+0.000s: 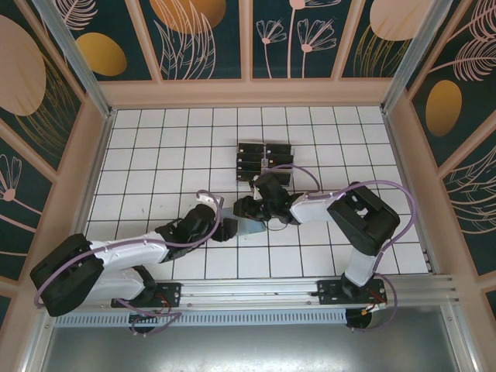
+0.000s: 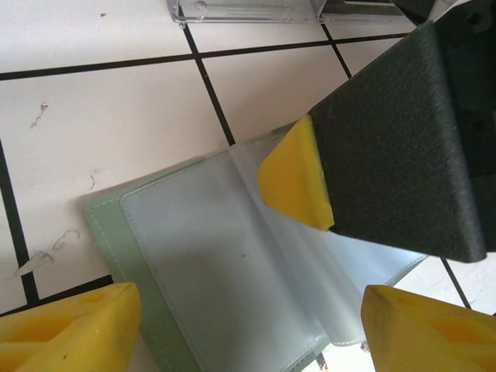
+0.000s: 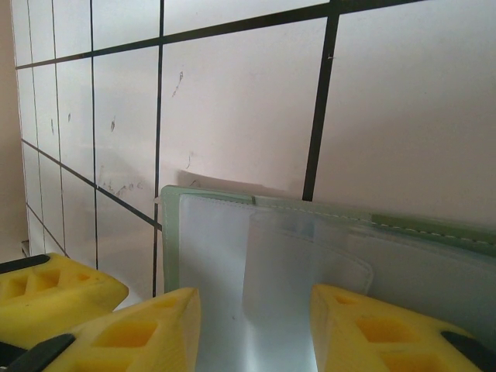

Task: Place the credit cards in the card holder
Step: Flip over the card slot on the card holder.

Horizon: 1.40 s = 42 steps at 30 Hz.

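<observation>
The holder (image 2: pixel 201 256) lies open on the white tiles (image 2: pixel 116 116), clear pockets up, between the fingers of the left gripper (image 2: pixel 248 327). Those yellow fingers (image 2: pixel 70 325) stand wide apart, one at each side edge of the holder, and as far as I can see they clamp it across its width. The right gripper (image 3: pixel 267 333) faces it from the opposite side. Its fingers are spread, a clear pocket flap lies in the gap between them, and they pinch nothing. One of its yellow fingertips (image 2: pixel 294 182) rests on the pocket, ahead of the left fingers and between them. The black cards (image 1: pixel 263 159) stand in a clear rack (image 2: pixel 248 9) beyond the left fingertips, apart from the holder.
</observation>
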Each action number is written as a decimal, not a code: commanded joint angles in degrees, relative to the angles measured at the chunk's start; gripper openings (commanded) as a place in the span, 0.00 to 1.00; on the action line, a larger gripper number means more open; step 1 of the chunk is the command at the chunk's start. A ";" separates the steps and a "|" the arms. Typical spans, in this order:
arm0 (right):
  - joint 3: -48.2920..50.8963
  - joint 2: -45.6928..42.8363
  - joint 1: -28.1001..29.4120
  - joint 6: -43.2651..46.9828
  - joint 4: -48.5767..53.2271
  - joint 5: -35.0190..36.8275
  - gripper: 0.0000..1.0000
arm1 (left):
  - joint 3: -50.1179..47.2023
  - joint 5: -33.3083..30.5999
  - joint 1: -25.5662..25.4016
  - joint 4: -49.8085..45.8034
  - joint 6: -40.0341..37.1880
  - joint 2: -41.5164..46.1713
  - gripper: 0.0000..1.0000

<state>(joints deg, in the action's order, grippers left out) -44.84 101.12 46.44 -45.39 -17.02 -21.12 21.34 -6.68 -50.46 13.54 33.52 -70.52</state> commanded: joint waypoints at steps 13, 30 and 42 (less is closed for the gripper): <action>0.70 0.28 -0.03 -0.86 -2.05 -1.21 0.42 | 2.56 -5.83 -3.00 2.50 -0.20 -8.32 0.74; 0.63 -5.03 -0.80 -1.09 -0.69 0.06 0.42 | 0.47 -9.14 -3.08 2.88 2.58 -11.04 0.74; 4.36 -8.01 -1.28 -1.13 0.58 3.19 0.42 | -0.42 -8.93 -3.07 3.61 2.81 -10.70 0.74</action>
<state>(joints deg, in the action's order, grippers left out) -41.78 94.91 45.45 -45.84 -17.34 -19.66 22.11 -15.05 -53.28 17.43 35.42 -80.71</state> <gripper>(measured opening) 0.420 0.743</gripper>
